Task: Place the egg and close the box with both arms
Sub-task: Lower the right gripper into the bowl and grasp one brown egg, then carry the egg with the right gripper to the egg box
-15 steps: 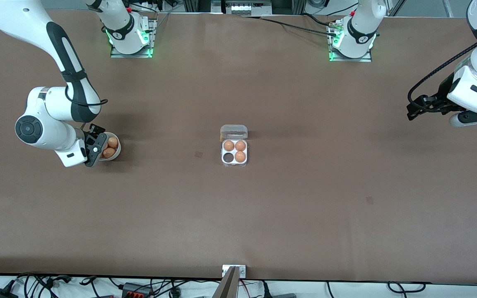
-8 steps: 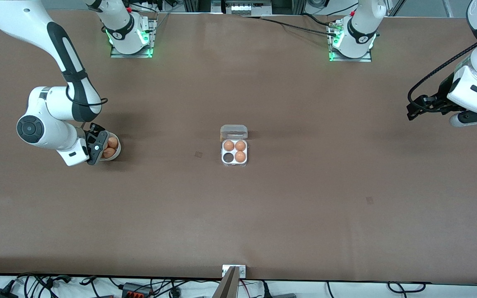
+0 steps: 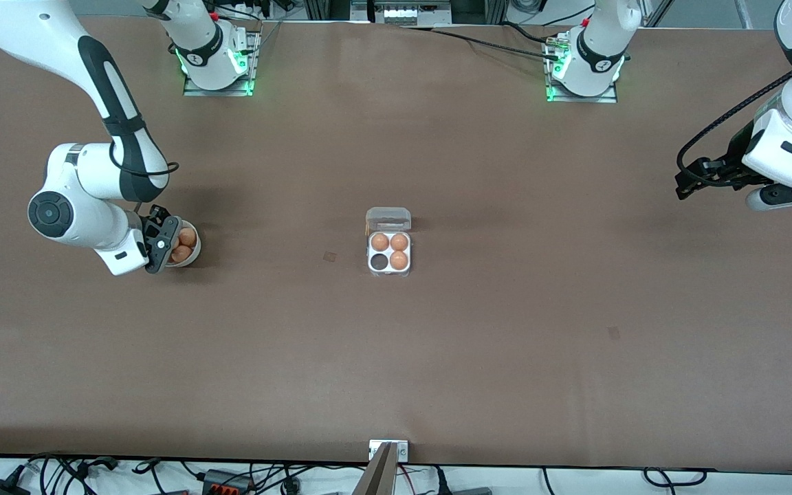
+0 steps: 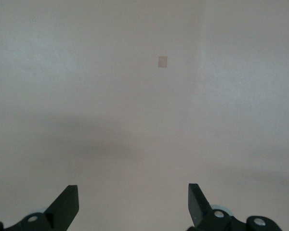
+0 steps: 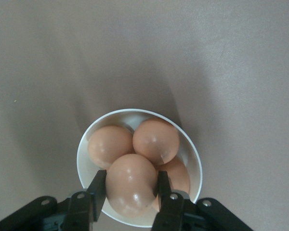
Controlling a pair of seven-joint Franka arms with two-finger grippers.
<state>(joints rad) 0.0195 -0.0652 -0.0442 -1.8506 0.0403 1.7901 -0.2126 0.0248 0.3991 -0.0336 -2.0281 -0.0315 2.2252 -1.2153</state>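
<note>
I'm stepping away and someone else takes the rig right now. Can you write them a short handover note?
Right gripper: down in the white bowl toward the right arm's end, fingers closed around one egg; not lifted yet.
Left gripper: open, waiting over bare table at the left arm's end.
Box: mid-table, lid open, three eggs in, the cell nearer the front camera on the right arm's side empty.
Left: lift the egg, place it in that cell, close the lid with both arms.

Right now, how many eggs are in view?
7. Three sit in the egg carton. Four are in the white bowl, one of them, the egg, between the right gripper fingers. More may be hidden underneath.
</note>
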